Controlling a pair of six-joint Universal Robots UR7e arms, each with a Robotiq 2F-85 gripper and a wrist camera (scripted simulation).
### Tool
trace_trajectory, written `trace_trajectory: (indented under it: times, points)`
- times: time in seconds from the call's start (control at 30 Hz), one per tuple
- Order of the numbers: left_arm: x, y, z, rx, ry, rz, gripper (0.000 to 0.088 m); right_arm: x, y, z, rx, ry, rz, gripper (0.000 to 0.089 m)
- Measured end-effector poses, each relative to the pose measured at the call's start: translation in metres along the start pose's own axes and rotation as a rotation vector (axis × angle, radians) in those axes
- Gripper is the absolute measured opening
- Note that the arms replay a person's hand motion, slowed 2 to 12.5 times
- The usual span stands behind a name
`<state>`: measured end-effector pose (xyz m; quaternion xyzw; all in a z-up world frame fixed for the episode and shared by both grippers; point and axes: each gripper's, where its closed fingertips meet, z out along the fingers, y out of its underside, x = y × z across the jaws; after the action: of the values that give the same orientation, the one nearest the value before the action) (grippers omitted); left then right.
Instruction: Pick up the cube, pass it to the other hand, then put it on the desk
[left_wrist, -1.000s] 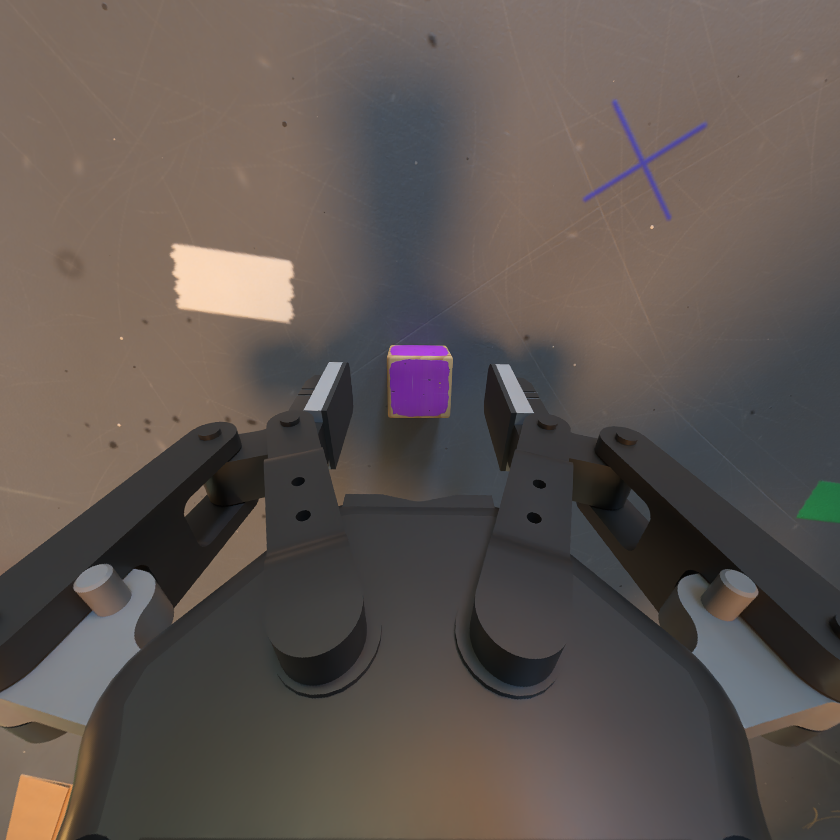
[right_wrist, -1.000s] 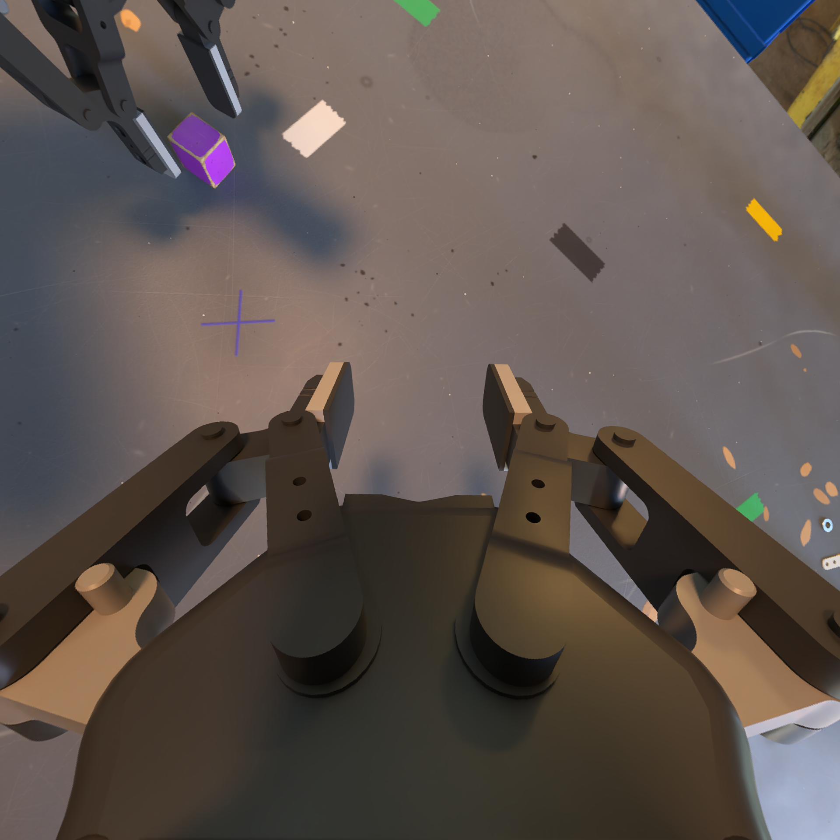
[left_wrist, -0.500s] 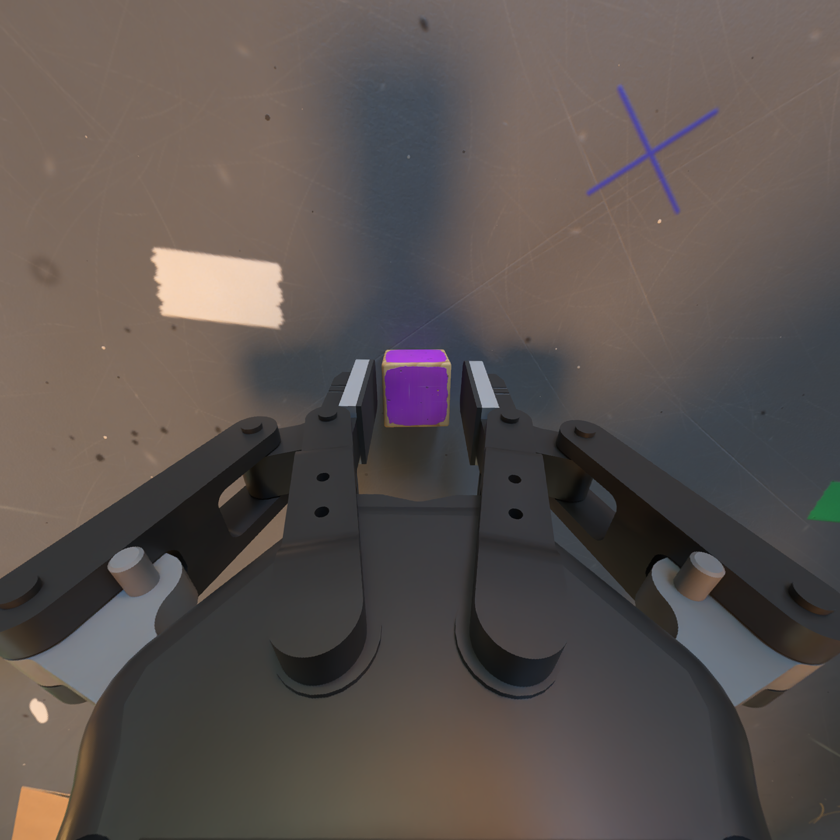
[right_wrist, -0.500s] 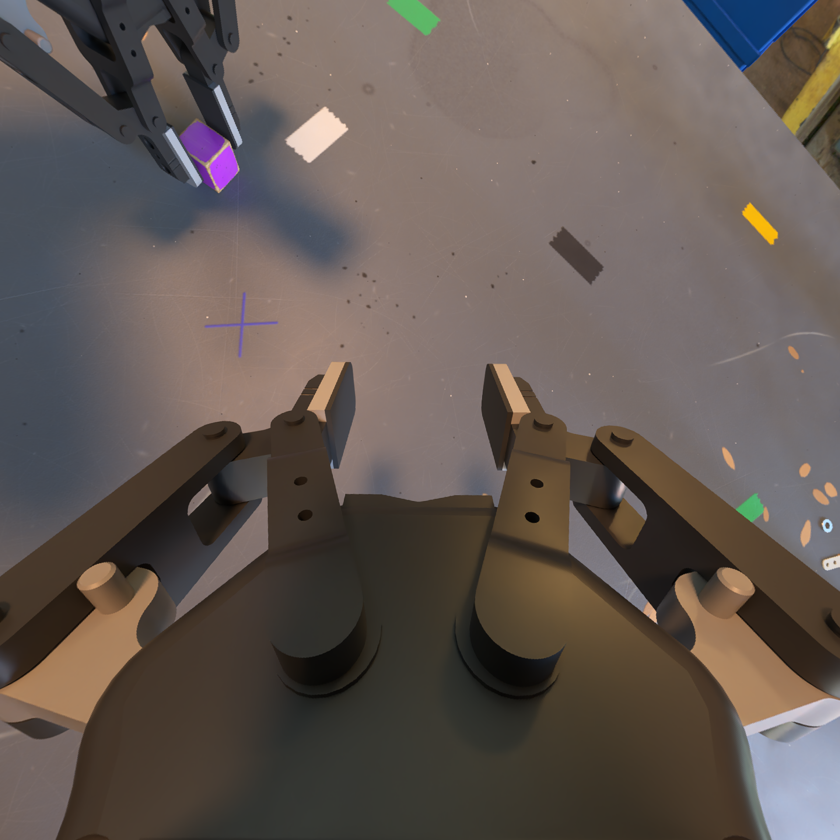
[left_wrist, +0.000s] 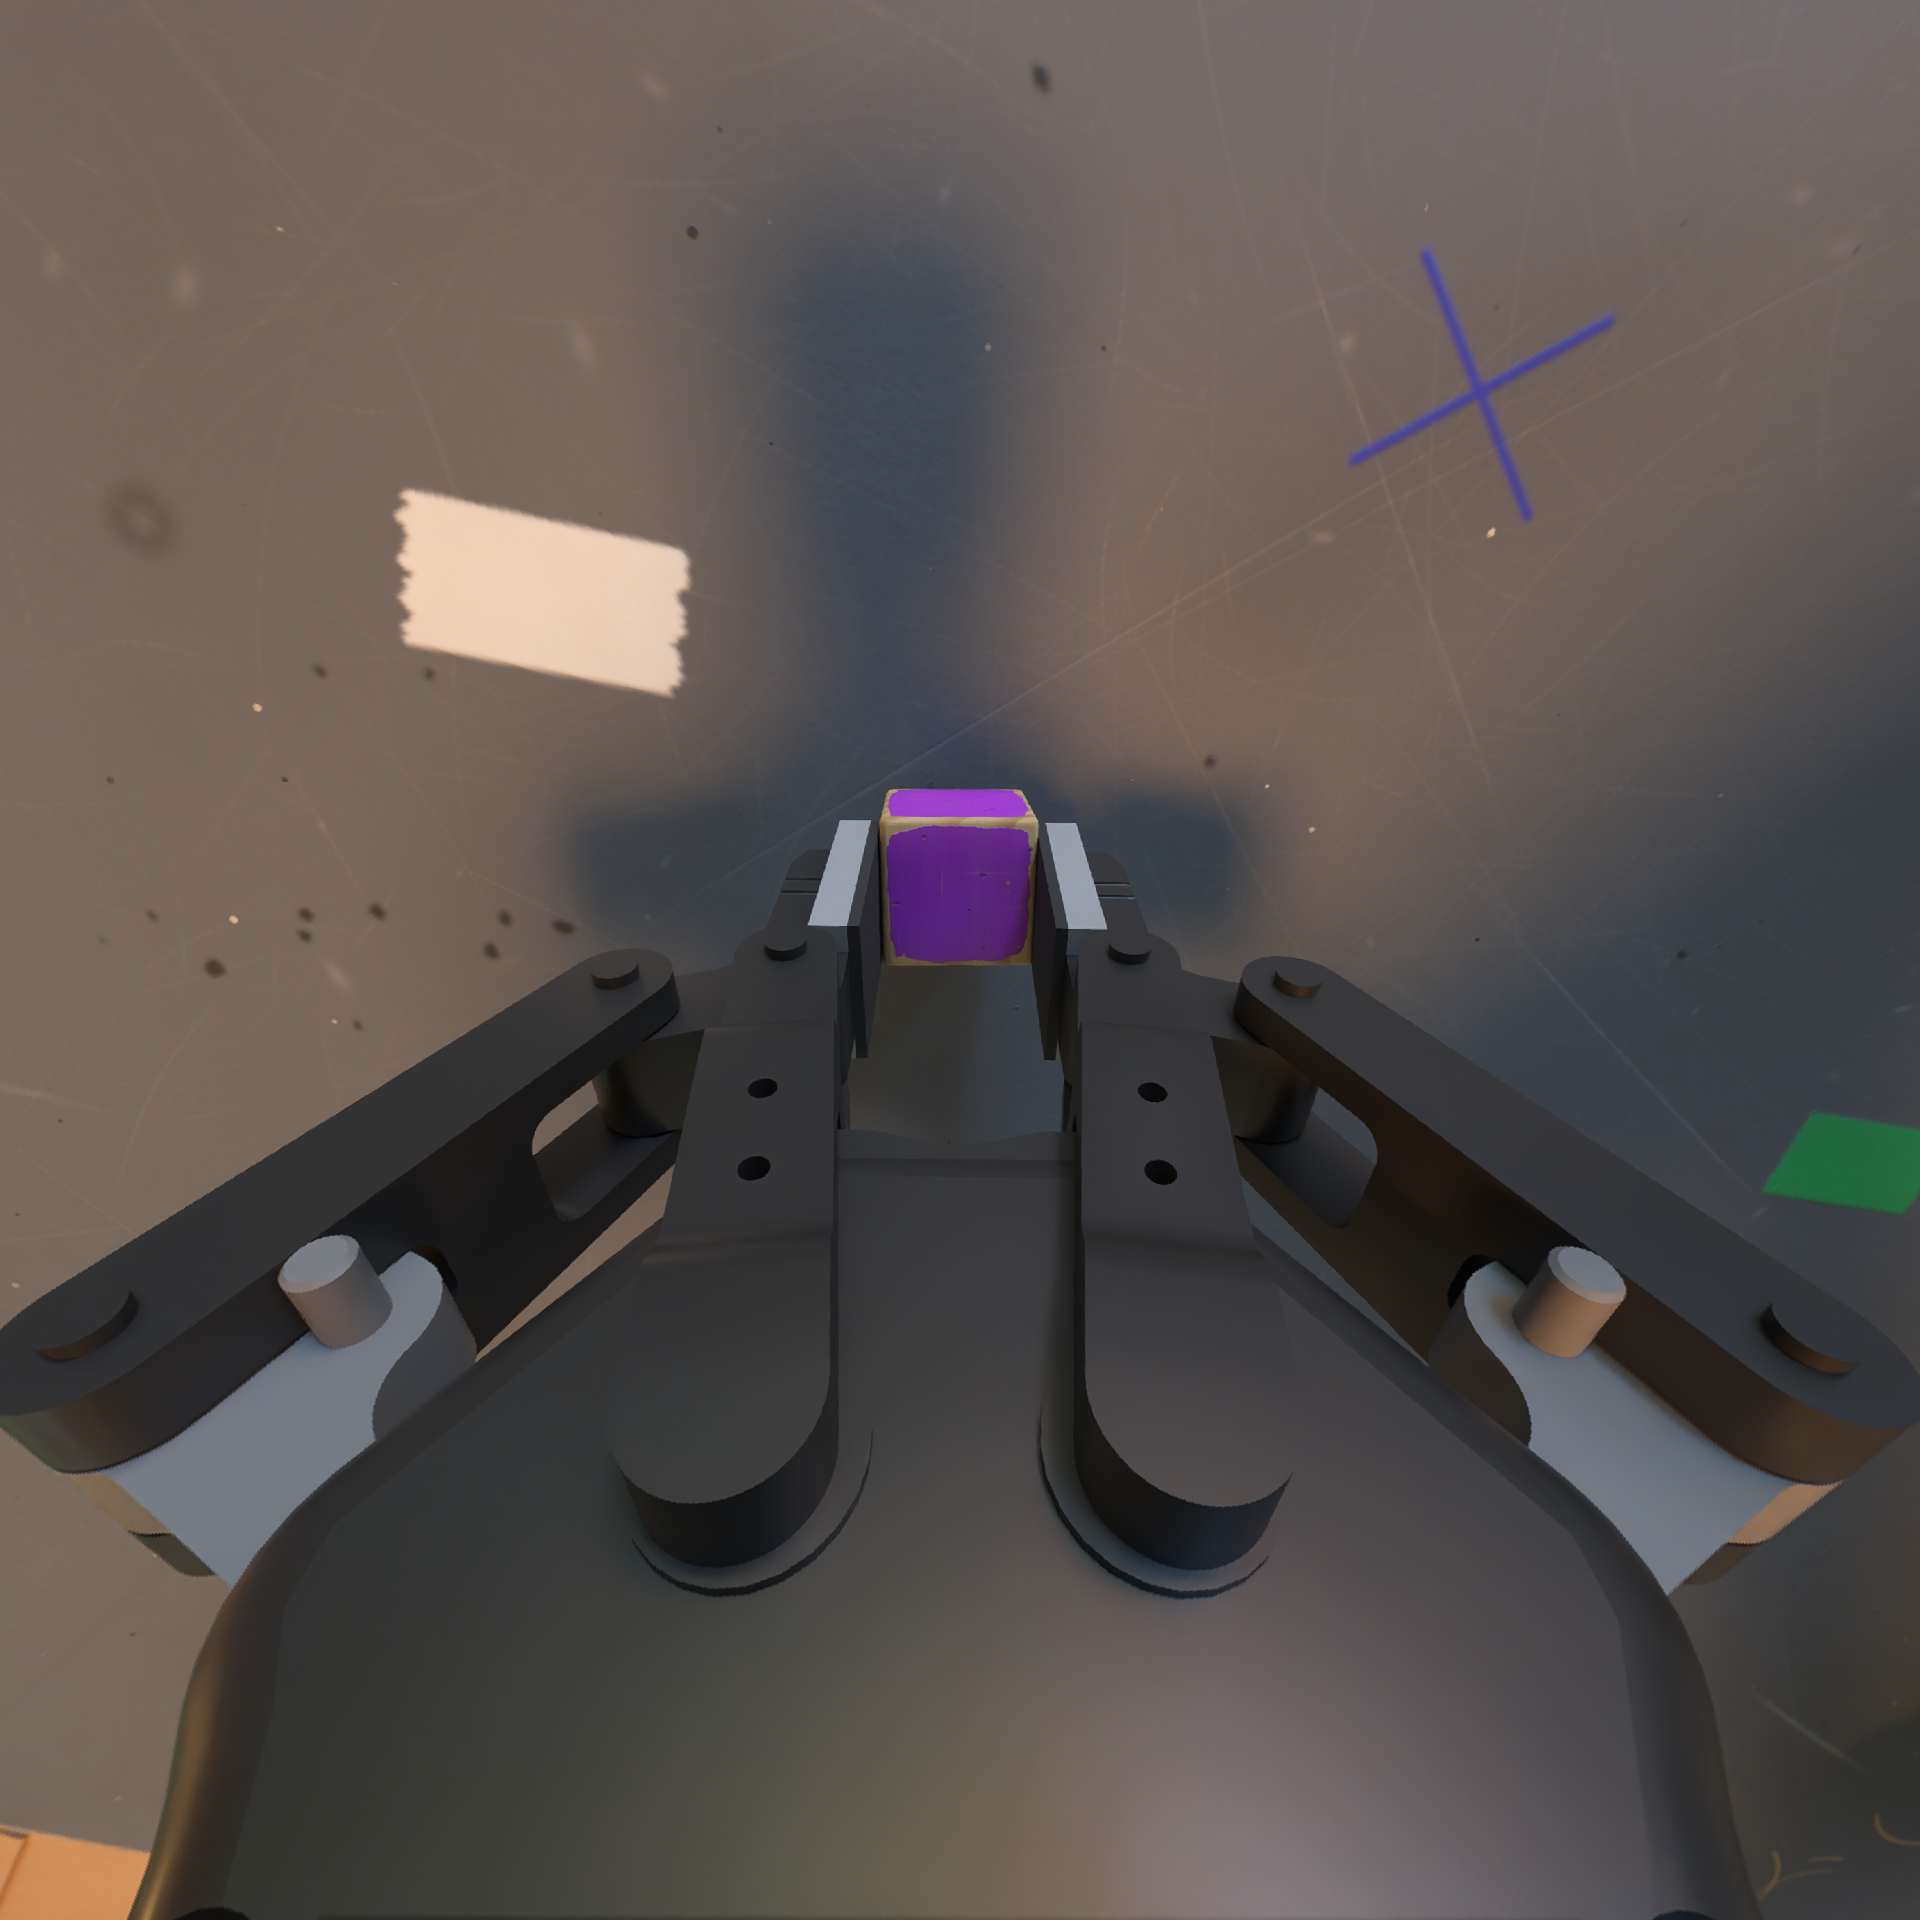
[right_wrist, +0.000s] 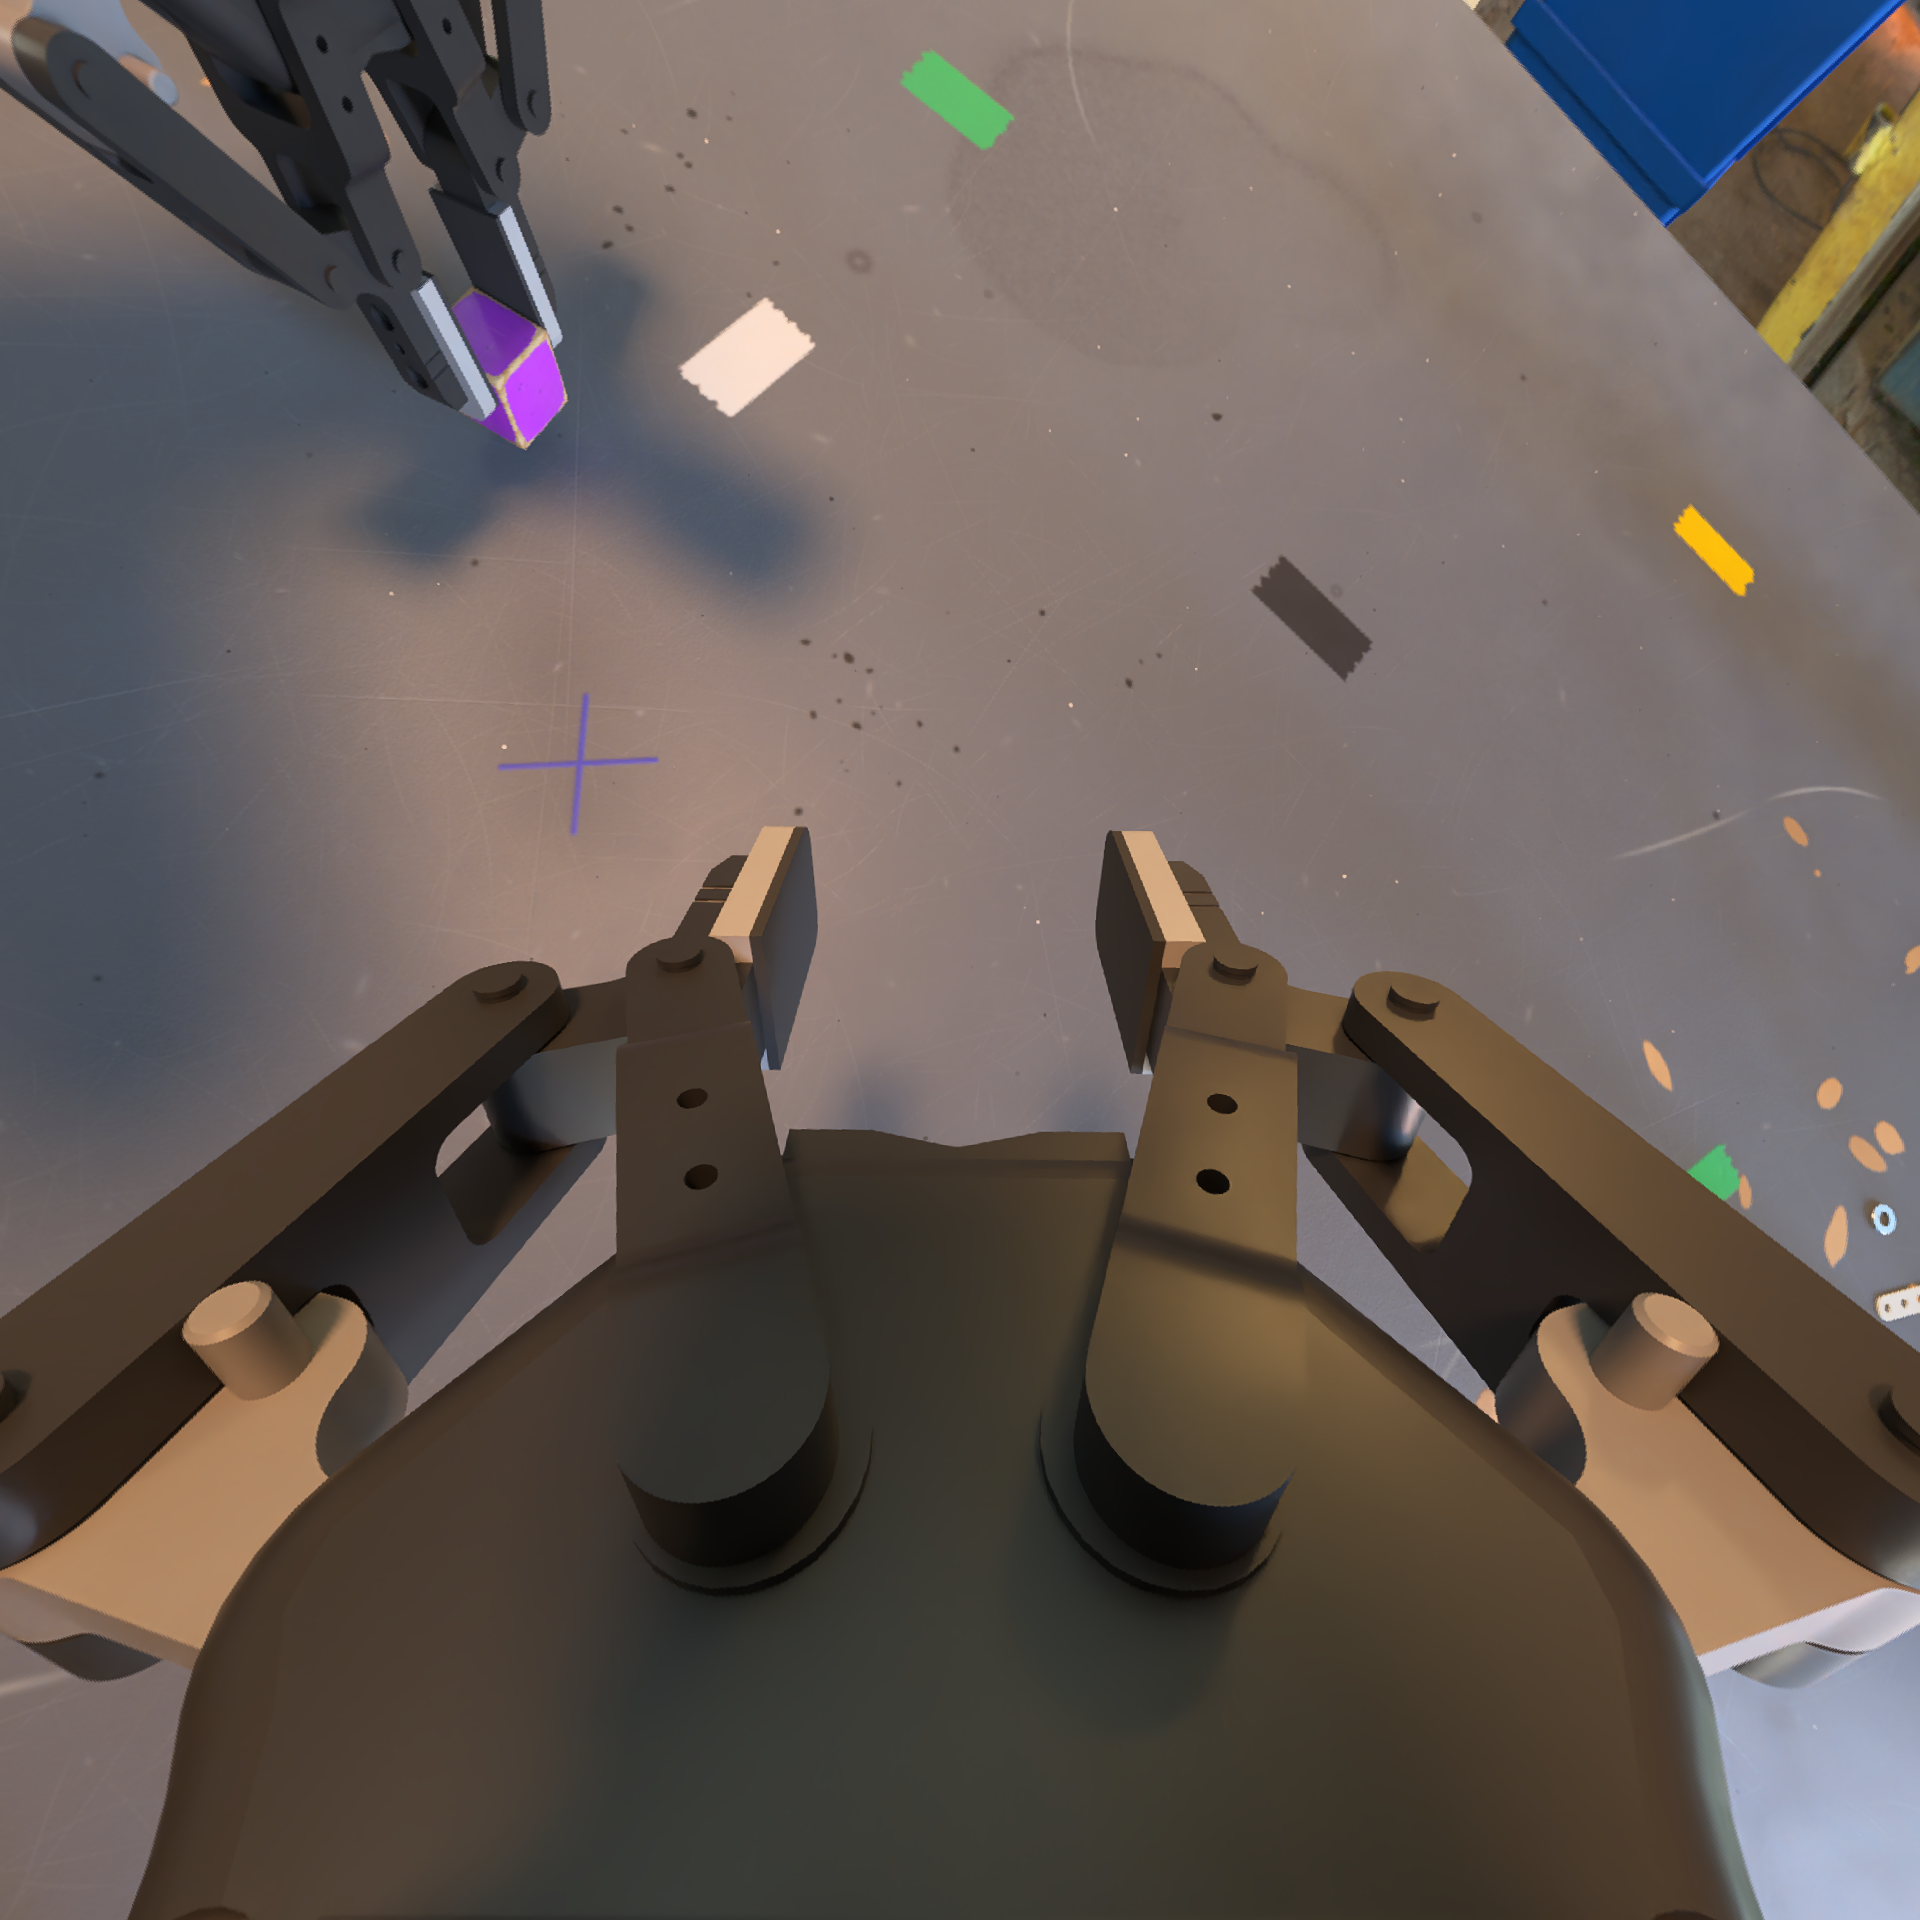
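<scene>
A purple cube (left_wrist: 956, 883) with tan edges sits between the pads of my left gripper (left_wrist: 956, 878), which is shut on it. In the right wrist view the cube (right_wrist: 516, 372) is at the upper left, held by the left gripper (right_wrist: 504, 358) just above its shadow on the grey desk (right_wrist: 1039, 468). My right gripper (right_wrist: 956, 883) is open and empty, well apart from the cube, above the desk near a blue cross mark (right_wrist: 578, 762).
Flat tape patches lie on the desk: white (right_wrist: 748, 355), green (right_wrist: 956, 99), dark grey (right_wrist: 1311, 616), yellow (right_wrist: 1712, 549). A blue bin (right_wrist: 1683, 83) stands at the far right corner. Small bits (right_wrist: 1860, 1153) are scattered at the right edge.
My left gripper closed its fingers onto the cube and has lifted it slightly off the desk. The right gripper has barely moved.
</scene>
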<state>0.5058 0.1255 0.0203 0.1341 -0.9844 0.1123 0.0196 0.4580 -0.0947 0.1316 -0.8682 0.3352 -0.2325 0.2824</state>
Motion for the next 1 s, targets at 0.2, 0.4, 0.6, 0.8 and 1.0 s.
trace_trajectory:
  times: [0.2,0.4,0.6,0.8,1.0]
  points:
    - [0.0,-0.004,-0.013,0.105,0.027,-0.067,0.0253,-0.004,-0.004,-0.003,0.026,-0.003,-0.009,0.0483]
    - [0.001,-0.009,-0.032,0.241,0.069,-0.144,0.0253,-0.01,-0.01,-0.005,0.076,-0.015,-0.023,0.0483]
    - [0.007,-0.016,-0.055,0.411,0.139,-0.223,0.0253,-0.021,-0.02,-0.005,0.152,-0.047,-0.039,0.0484]
    - [0.02,-0.026,-0.082,0.603,0.267,-0.298,0.0253,-0.039,-0.034,-0.004,0.266,-0.105,-0.076,0.0503]
    - [0.039,-0.036,-0.11,0.779,0.44,-0.354,0.0253,-0.059,-0.05,-0.006,0.406,-0.144,-0.135,0.0538]
